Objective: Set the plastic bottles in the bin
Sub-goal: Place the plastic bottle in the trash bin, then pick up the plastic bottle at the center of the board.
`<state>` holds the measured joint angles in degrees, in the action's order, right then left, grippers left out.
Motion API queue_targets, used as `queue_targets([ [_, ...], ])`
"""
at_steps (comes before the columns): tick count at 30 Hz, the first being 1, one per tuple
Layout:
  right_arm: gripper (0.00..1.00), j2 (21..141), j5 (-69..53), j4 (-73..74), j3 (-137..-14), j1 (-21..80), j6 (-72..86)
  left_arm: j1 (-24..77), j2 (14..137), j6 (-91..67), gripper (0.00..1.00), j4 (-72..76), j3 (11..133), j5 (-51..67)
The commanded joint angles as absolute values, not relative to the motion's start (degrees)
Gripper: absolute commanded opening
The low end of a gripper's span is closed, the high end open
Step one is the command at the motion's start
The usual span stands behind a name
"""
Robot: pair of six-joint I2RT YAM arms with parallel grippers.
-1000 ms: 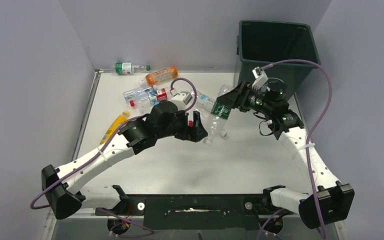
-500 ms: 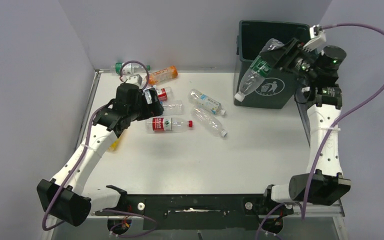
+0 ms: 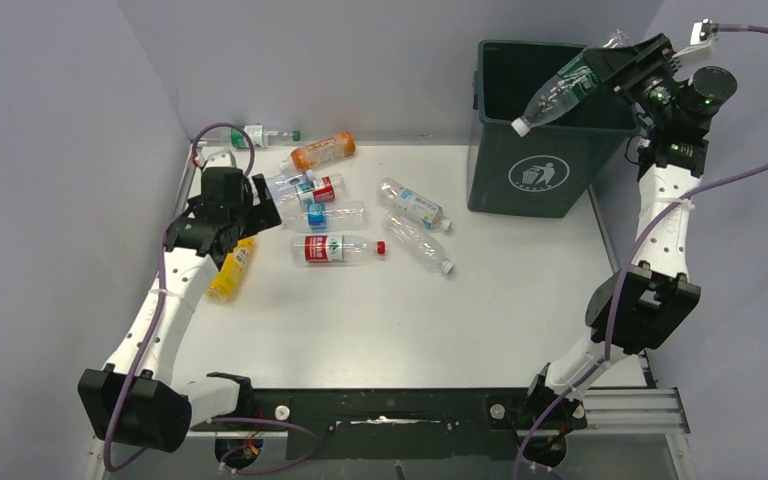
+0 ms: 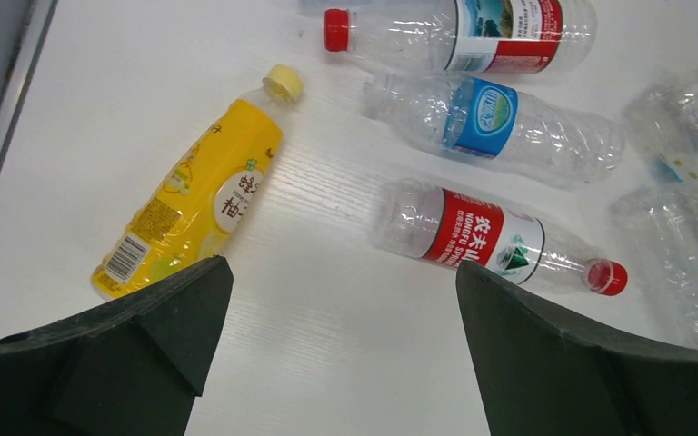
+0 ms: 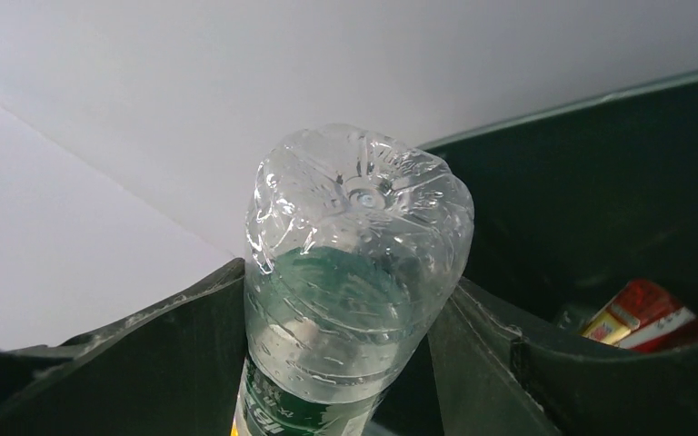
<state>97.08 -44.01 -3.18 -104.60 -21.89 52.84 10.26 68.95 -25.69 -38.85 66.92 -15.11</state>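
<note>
White table (image 4: 327,363): matt, with a faint wood-like grain. Yellow bottle (image 4: 195,195): glossy opaque plastic. Red-labelled bottle (image 4: 491,241): thin, clear, dented plastic with a shiny printed wrap. Bin (image 3: 540,180): smooth dark green plastic with a dull sheen. Above the bin, a green-labelled bottle (image 5: 354,209): clear, crumpled, glinting plastic. Left claw (image 4: 338,272) and right claw (image 5: 350,282): matt, dark fingers.

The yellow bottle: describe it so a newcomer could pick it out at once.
On the white table, look along the left edge. The yellow bottle lies there on its side, left of the cluster of clear bottles. It alone is opaque yellow with a yellow cap; those have red or blue labels.
</note>
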Motion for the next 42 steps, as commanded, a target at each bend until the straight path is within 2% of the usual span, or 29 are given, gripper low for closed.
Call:
queue_targets([
  [1,0.63,100.25,-43.92,-20.24,-109.41,-23.56,62.68,9.37,69.63,-23.26,0.97,-37.12,66.90,-19.84],
  [7,0.63,105.79,-40.83,-31.31,-111.74,-24.91,68.37,9.23,71.35,-23.20,0.97,-37.43,65.36,-21.50],
  [16,0.67,112.74,-36.08,-20.69,-118.48,-21.56,55.35,7.58,75.02,-21.75,0.97,-38.64,64.48,-22.48],
  [24,0.87,116.45,-33.94,-2.57,-128.01,-16.07,39.47,5.24,78.96,-20.30,0.97,-39.72,64.29,-23.78],
  [30,0.99,114.40,-35.60,3.29,-127.12,-16.35,35.28,1.31,80.11,-18.13,0.98,-38.24,62.78,-23.14],
  [42,0.98,96.61,-43.34,14.08,-118.46,-19.91,29.97,0.35,84.46,-15.90,0.98,-38.33,64.66,-23.35],
])
